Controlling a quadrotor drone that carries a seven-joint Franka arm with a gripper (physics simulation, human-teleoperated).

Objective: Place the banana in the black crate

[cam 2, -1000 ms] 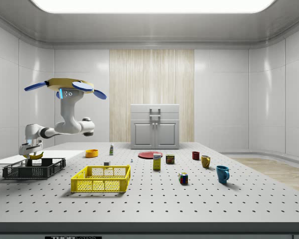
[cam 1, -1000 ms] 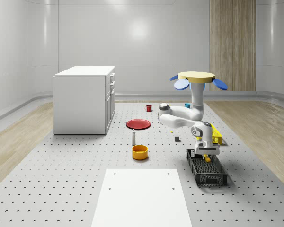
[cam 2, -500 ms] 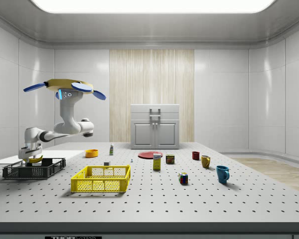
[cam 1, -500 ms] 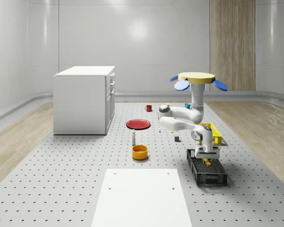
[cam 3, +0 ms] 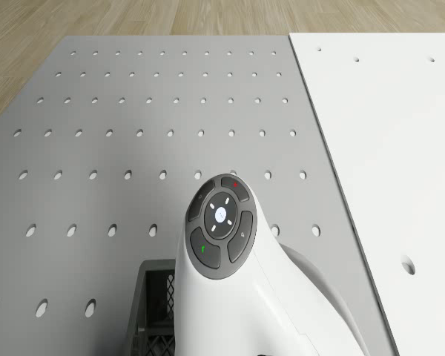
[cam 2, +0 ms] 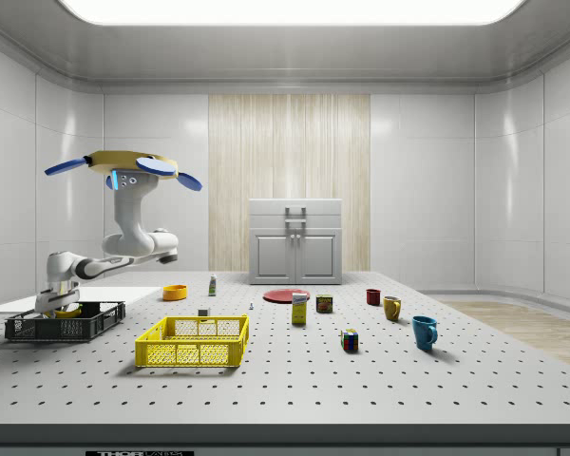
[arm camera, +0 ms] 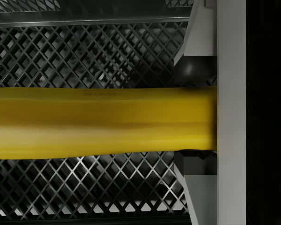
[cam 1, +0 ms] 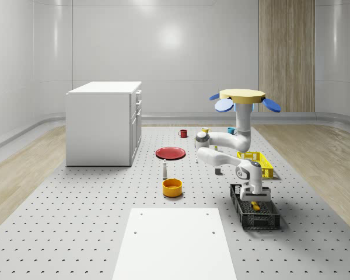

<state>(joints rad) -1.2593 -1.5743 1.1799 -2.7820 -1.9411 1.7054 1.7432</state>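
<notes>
since a second ago the arm has folded lower: the gripper [cam 1: 255, 200] with the banana [cam 1: 255, 205] has come down from above the rim of the black crate [cam 1: 262, 220] to inside its walls, as the whole-scene view records. the side view agrees, with the wrist dropped to the crate [cam 2: 85, 326] rim at that view's left and the banana [cam 2: 68, 311] now barely showing above the wall. the drone [cam 1: 242, 95] has held its place, hovering above the perforated table [cam 1: 76, 221] just behind the crate and beside the yellow crate [cam 1: 258, 161].

claw state: closed on the banana. the wrist view shows the fruit [arm camera: 98, 123] lying across the frame, clamped between two fingers [arm camera: 196, 42], one above and one below it, with the crate's mesh floor [arm camera: 84, 51] close behind it. whether the fruit already touches the mesh cannot be told.

meaning for the task: the carry is judged complete and the lowering nearly so; the banana is within the crate's footprint but not yet let go. what remains is release and a clear withdrawal upward. risk is judged small: the banana may roll a little on the mesh when freed, yet the walls should contain it. the orange bowl [cam 1: 172, 187] and red plate [cam 1: 171, 153] stand well apart and play no part.
</notes>
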